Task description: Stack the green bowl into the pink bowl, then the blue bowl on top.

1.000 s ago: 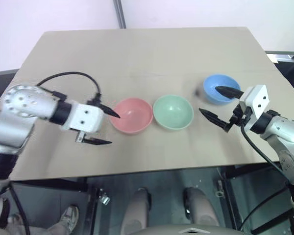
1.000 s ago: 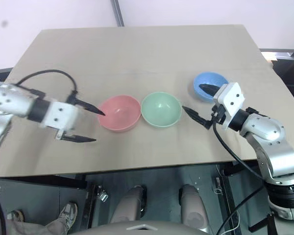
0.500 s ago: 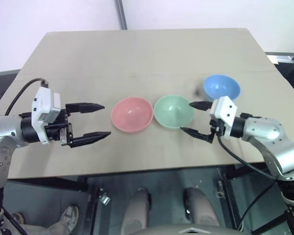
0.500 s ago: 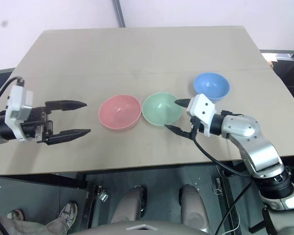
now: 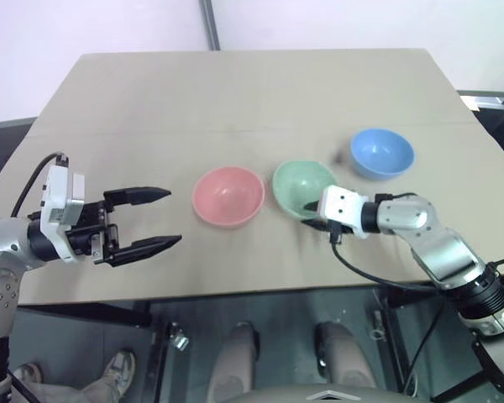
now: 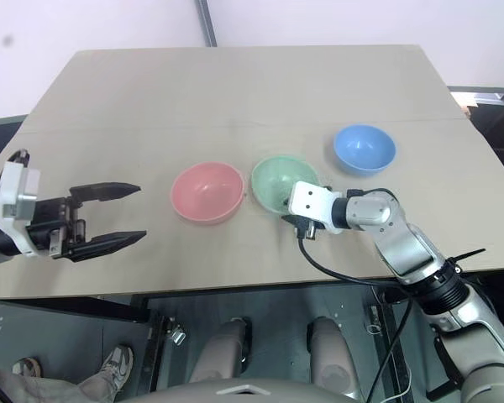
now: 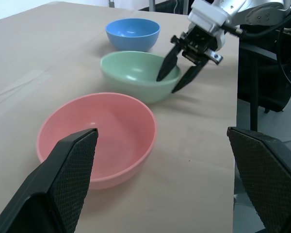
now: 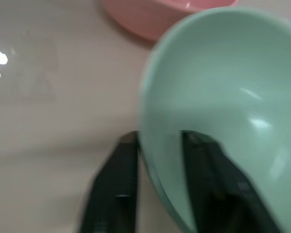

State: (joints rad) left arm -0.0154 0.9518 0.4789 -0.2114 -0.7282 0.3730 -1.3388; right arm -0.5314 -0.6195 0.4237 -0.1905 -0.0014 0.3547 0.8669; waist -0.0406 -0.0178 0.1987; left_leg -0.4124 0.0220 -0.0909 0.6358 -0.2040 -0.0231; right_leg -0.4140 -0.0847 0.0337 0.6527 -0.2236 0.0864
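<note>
Right gripper [image 5: 309, 216] closing on the green bowl's [image 5: 302, 185] near rim — one finger inside, one outside.

The green bowl sits mid-frame on the table [image 5: 260, 92], between the pink bowl [image 5: 228, 196] at its left and the blue bowl [image 5: 381, 152] upper right. Left gripper [image 5: 157, 218] — fingers wide apart, empty — hovers at lower left.
</note>
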